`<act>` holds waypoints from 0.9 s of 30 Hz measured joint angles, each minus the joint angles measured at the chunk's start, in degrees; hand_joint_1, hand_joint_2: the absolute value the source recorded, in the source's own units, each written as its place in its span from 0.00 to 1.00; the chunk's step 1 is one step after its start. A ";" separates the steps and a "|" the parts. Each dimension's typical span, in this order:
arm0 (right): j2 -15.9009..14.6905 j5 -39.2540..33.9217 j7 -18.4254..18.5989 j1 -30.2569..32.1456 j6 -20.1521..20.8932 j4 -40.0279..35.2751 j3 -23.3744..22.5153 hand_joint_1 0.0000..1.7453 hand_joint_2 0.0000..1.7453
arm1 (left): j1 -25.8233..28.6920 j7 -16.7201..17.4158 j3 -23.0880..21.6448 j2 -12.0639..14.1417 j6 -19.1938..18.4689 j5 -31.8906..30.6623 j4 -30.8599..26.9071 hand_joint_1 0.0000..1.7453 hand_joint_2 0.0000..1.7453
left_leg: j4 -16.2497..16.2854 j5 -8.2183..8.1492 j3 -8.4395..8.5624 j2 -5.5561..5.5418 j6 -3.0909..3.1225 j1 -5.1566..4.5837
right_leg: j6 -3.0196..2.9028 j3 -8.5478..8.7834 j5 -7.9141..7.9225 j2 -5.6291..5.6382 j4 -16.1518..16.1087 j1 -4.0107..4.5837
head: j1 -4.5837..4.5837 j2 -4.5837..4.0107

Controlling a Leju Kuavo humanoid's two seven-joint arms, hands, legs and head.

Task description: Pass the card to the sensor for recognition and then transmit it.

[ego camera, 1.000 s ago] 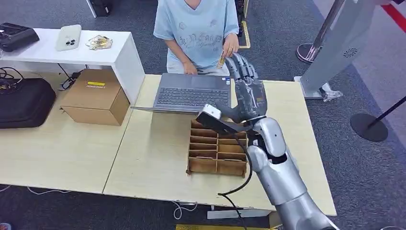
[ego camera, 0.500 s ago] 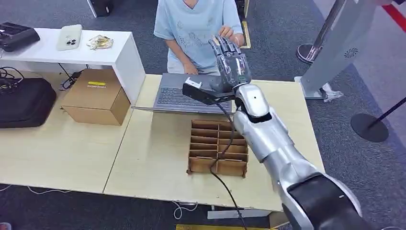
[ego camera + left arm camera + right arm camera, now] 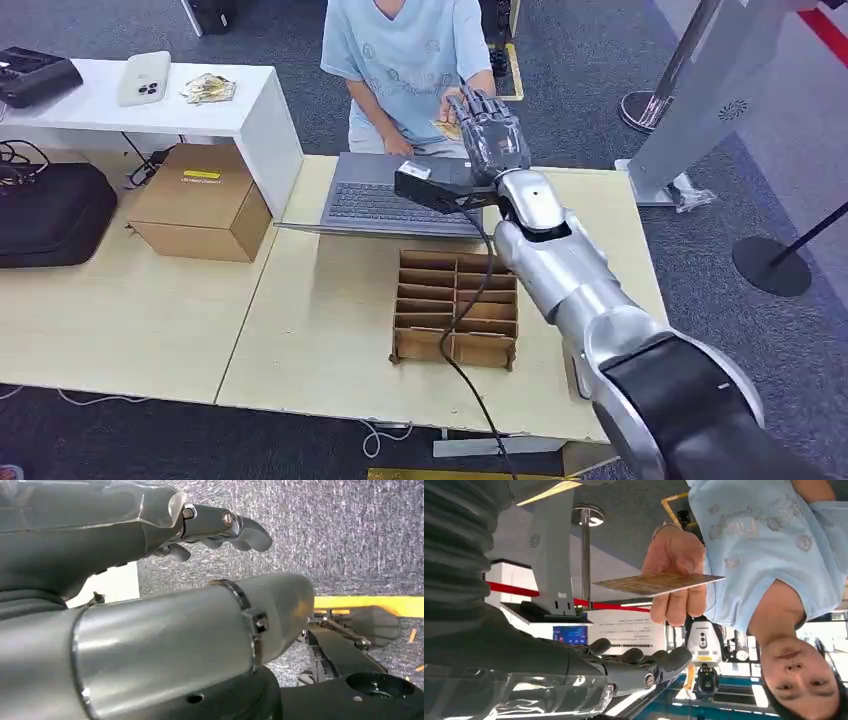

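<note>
Gold-toned and thin, the card (image 3: 659, 583) is being held out flat by a person's hand (image 3: 674, 575), edge-on toward the robot; the right wrist view is showing this plainly, with the card just beside the right hand's fingers (image 3: 659, 662) and a clear gap between them. From the head view the card (image 3: 447, 127) is appearing as a small yellowish patch at the far edge of the table, half hidden behind the right hand (image 3: 490, 135), so that view is not telling whether they touch.

The right hand is reaching far across the light wooden table (image 3: 300, 320), above the grey laptop (image 3: 395, 200), with its fingers spread apart and holding nothing. A dark wrist camera block (image 3: 432, 187) is sticking out to the left of the wrist. Nearer on the table, a brown cardboard divider tray (image 3: 455, 310) is sitting beside the silver forearm.

The person in a pale blue shirt (image 3: 405, 55) is sitting on the far side of the table. To the left, a cardboard box (image 3: 198, 200) is resting on the table next to a white shelf (image 3: 150, 100).

The left wrist view is showing the left hand (image 3: 200, 527) over grey carpet, fingers loosely extended and gripping nothing.
</note>
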 joint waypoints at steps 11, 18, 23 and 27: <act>-0.02 0.13 -0.70 -0.71 -1.46 2.49 -1.82 0.91 1.00 | 0.07 0.00 0.00 0.13 0.15 0.48 0.00 0.00 0.00 | 0.00 0.00 0.00 0.01 0.00 0.00 | 0.00 0.00 0.00 0.01 0.00 0.00 | 0.00 0.00; -0.26 0.00 -1.12 -1.12 -2.58 3.28 -2.38 0.98 1.00 | 0.17 0.00 -0.02 0.26 0.24 0.20 0.00 0.00 0.00 | 0.01 0.00 0.00 0.01 0.00 0.00 | 0.00 -0.01 0.00 0.01 0.00 0.00 | 0.00 0.00; -0.66 -1.25 -2.34 -1.18 -3.61 3.37 -3.68 1.00 1.00 | 0.18 0.00 -0.02 0.37 0.24 -0.17 0.00 0.00 0.00 | 0.01 0.00 0.00 0.00 0.00 0.00 | 0.00 -0.02 0.00 0.01 -0.01 0.00 | 0.00 0.00; -1.07 -3.17 -3.92 -1.19 -5.25 3.35 -5.07 1.00 1.00 | 0.20 0.00 -0.02 0.42 0.35 -0.17 0.00 0.00 0.00 | 0.01 0.00 0.00 0.01 0.00 0.00 | 0.00 -0.01 0.00 0.01 -0.01 0.00 | 0.00 0.00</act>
